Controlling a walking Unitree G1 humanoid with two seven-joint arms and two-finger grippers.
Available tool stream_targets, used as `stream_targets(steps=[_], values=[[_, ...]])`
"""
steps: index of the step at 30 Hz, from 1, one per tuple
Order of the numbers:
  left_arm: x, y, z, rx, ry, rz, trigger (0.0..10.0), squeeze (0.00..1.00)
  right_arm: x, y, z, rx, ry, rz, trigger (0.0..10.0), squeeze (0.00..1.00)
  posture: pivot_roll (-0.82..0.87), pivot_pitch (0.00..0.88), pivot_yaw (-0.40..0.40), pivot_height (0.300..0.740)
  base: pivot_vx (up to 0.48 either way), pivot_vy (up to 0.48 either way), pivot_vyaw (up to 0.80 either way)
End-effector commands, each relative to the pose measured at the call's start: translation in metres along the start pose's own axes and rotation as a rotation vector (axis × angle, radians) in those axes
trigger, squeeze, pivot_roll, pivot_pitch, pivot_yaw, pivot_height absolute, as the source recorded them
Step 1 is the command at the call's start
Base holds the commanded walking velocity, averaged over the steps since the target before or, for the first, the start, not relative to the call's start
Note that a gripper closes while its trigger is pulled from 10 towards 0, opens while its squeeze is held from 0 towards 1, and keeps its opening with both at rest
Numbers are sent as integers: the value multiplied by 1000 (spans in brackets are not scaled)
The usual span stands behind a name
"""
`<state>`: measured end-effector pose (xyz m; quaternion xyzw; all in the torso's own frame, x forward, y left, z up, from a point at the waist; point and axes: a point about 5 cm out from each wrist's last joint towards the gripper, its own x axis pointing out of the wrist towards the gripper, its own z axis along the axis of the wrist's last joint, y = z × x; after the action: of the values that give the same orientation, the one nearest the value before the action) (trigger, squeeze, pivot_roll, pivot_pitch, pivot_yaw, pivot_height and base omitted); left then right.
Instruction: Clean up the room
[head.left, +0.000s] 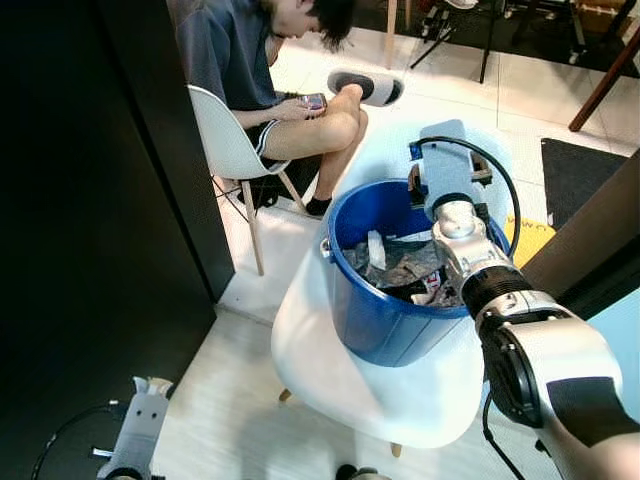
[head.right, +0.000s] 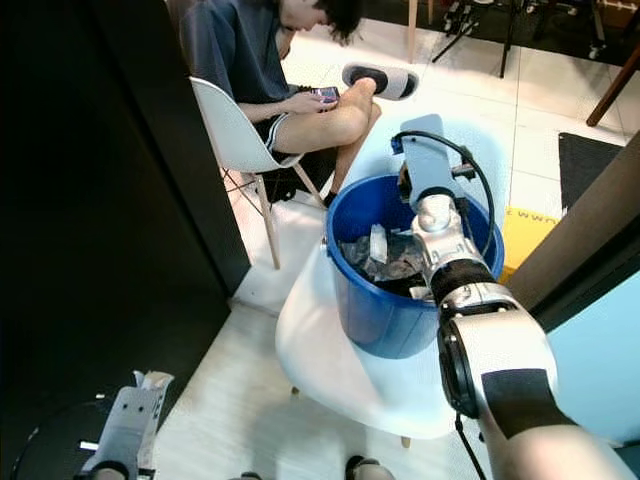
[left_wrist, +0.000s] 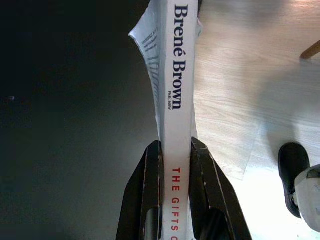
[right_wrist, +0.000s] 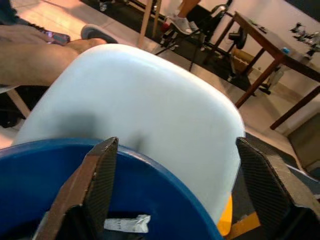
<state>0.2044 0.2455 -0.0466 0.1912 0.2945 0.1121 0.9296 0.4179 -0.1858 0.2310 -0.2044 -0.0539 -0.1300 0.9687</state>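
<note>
A blue bucket (head.left: 372, 312) holding crumpled paper trash (head.left: 395, 265) stands on the seat of a white chair (head.left: 340, 375). My right arm (head.left: 470, 260) reaches over the bucket's far rim. In the right wrist view my right gripper (right_wrist: 176, 146) is open, fingers wide apart and nothing between them, above the bucket's rim (right_wrist: 60, 165) and facing the chair back (right_wrist: 145, 95). Low at my left, my left gripper (left_wrist: 176, 146) is shut on a white book (left_wrist: 175, 75), spine reading "Brené Brown", held over the pale floor. That gripper (head.left: 138, 425) appears at the bottom left.
A person (head.left: 250, 60) sits on another white chair (head.left: 225, 140) just behind the bucket, looking at a phone, one slippered foot (head.left: 365, 87) raised. A tall dark panel (head.left: 90, 200) stands on the left. Wooden furniture (head.left: 590, 225) and a black mat (head.left: 580, 170) lie on the right.
</note>
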Motion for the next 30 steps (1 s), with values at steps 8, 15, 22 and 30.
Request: stream_targets(steps=[8, 15, 22, 30], values=[[10, -6, 12, -28, 55, -7, 10000, 0, 1, -14, -3, 507, -11, 95, 10000, 1000, -9, 63, 0, 740, 0, 0, 0], [17, 0, 19, -38, 113, 42, 10000, 0, -15, 1, 6, 908, -212, 398, 10000, 0, -51, 0, 3, 740, 0, 0, 0], [21, 0, 28, -57, 116, 41, 10000, 0, -32, 3, -7, 1001, -258, 489, 10000, 0, -77, 0, 12, 740, -411, 0, 0], [33, 5, 62, -114, 23, 37, 10000, 0, -52, 20, -21, 1022, -260, 646, 10000, 0, -90, 0, 27, 740, -480, 0, 0]])
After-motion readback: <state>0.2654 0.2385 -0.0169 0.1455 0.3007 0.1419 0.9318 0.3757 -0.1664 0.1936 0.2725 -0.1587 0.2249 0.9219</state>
